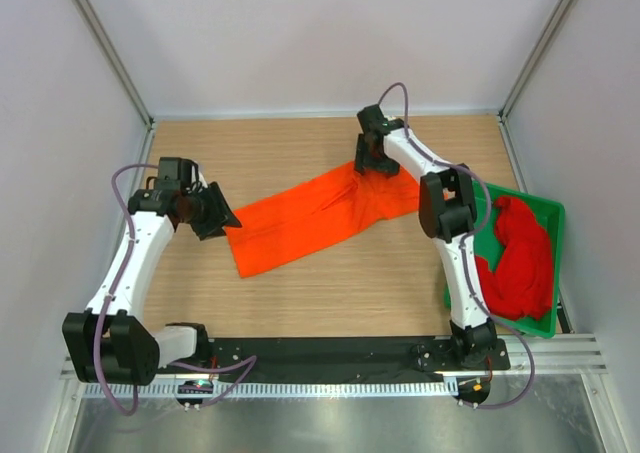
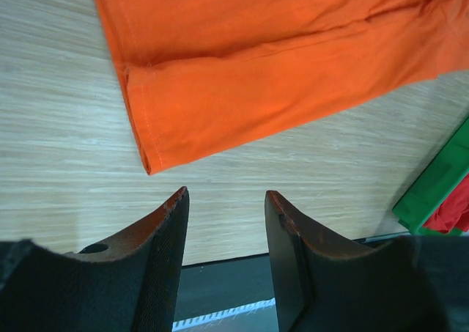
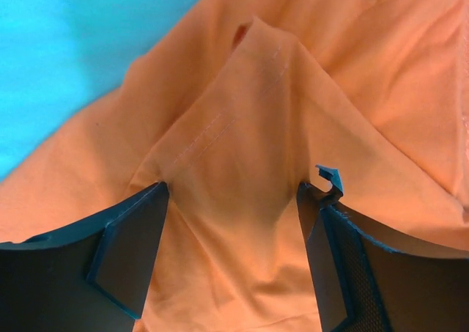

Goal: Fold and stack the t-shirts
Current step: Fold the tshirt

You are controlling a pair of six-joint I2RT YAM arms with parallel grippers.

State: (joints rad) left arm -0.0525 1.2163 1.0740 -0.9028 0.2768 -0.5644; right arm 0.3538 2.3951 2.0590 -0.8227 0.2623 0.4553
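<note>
Bright orange cotton t-shirt (image 1: pixel 320 218) strung long across the table (image 1: pixel 300 293)
Right gripper (image 3: pixel 234 189) gapes astride a raised fold; left gripper (image 2: pixel 223 196), jaws apart and empty, hangs by the hem. I'd bite that fold deep and square.

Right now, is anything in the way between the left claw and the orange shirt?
No, nothing visible. The left gripper is open above the table, and the orange shirt lies just ahead of its fingers, with only wood between them.
</note>
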